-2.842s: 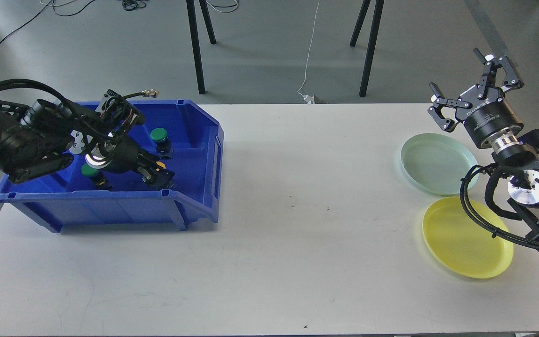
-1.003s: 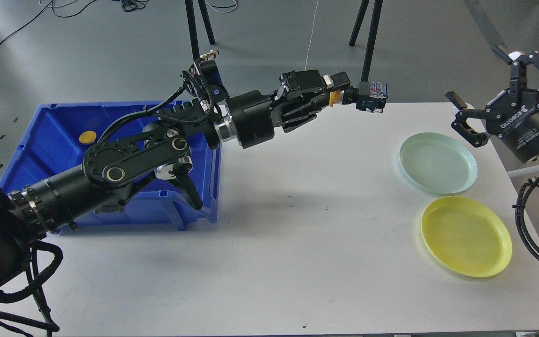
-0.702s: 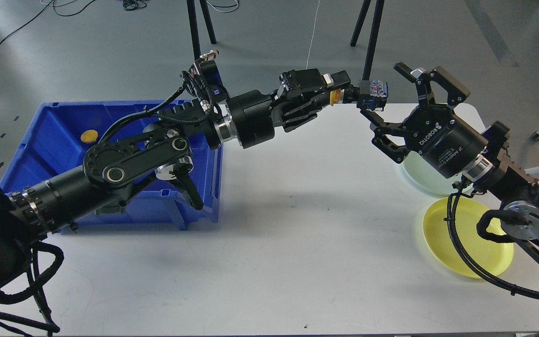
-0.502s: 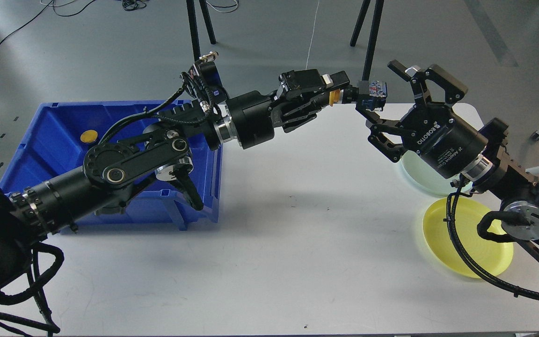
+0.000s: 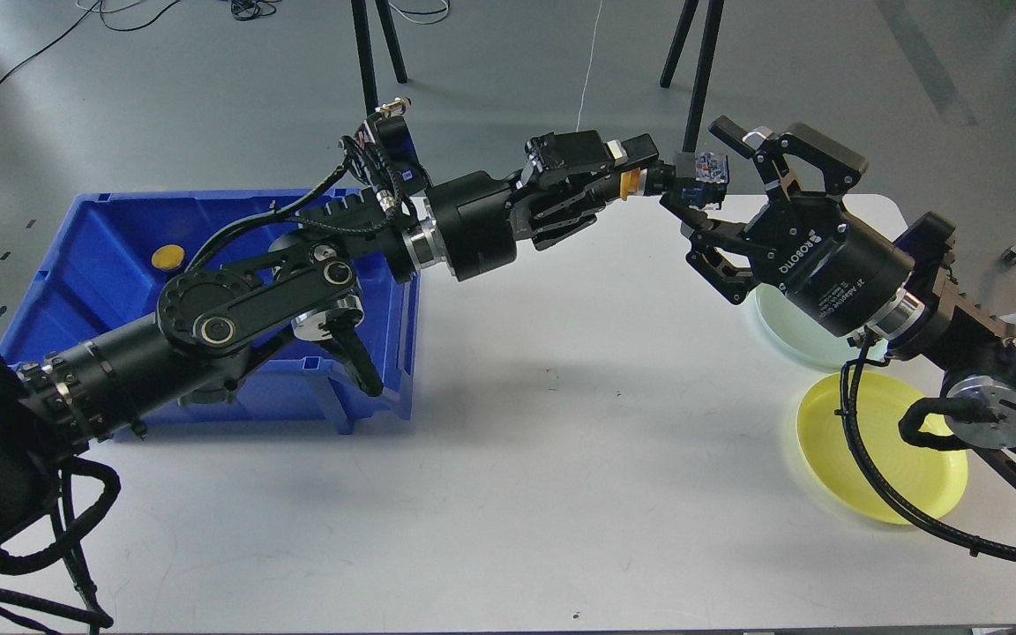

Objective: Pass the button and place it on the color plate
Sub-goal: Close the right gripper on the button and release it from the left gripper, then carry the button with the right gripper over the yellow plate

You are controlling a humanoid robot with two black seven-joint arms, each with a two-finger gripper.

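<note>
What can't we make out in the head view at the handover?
- Button: its yellow cap is mostly hidden between the left tool fingers.
- Right tool: open around the button's body; whether its fingers touch it is too small to tell.
- Green plate: largely covered by the right arm.
- Blue bin: the left arm hides much of the inside; only one yellow cap shows.

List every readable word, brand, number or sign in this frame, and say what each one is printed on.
"ROBOTIQ": white lettering on the black cylindrical body behind the right claw.
A smaller white line beside it on the same body: too small to read.
Coloured label on the black block of the yellow-capped push button: blurred, unreadable.
Nothing else carries text.
</note>
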